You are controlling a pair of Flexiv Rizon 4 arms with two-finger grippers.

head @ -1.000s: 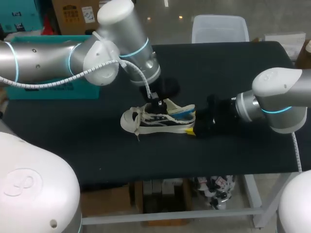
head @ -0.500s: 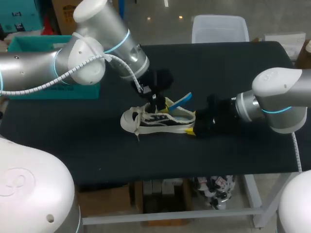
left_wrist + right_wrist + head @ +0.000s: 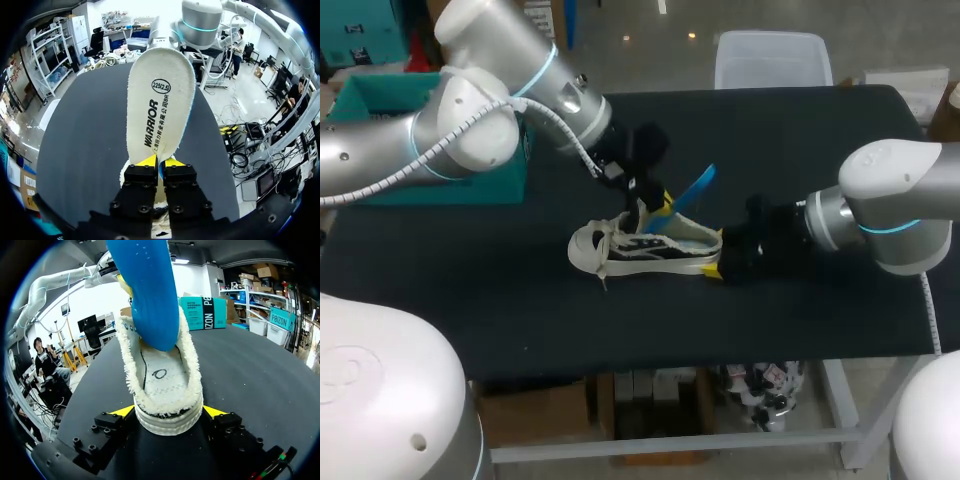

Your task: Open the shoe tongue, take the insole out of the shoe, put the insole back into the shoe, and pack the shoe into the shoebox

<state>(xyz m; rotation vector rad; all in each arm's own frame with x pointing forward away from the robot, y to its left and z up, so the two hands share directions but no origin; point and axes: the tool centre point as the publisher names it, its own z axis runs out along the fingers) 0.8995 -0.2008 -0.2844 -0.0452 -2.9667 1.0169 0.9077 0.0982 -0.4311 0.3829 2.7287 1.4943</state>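
2 arms are working over 1 shoe, which is standing upright on its sole near the middle of the dark table, its toe pointing toward the left arm's side and its laces hanging loose. The shoe is cream with black stripes and a fleecy lining.

The right gripper is clamping the shoe's heel, with 1 yellow tip pressing against each side of it. In the head view the right arm is coming in low across the table from its own side.

The left gripper is pinching the middle of the insole tightly between its 2 fingers, just above the shoe's opening. The insole is slanting up and away from the shoe toward the right arm's side, its front part still inside the shoe. Its white fleecy top is facing the left wrist camera, and its blue underside is facing the right wrist camera. The pinched part is hanging right over the shoe's opening; whether the front part is touching the lining is hard to tell from these views.

A teal box is sitting at the table's far corner, behind the left arm, well apart from the shoe.
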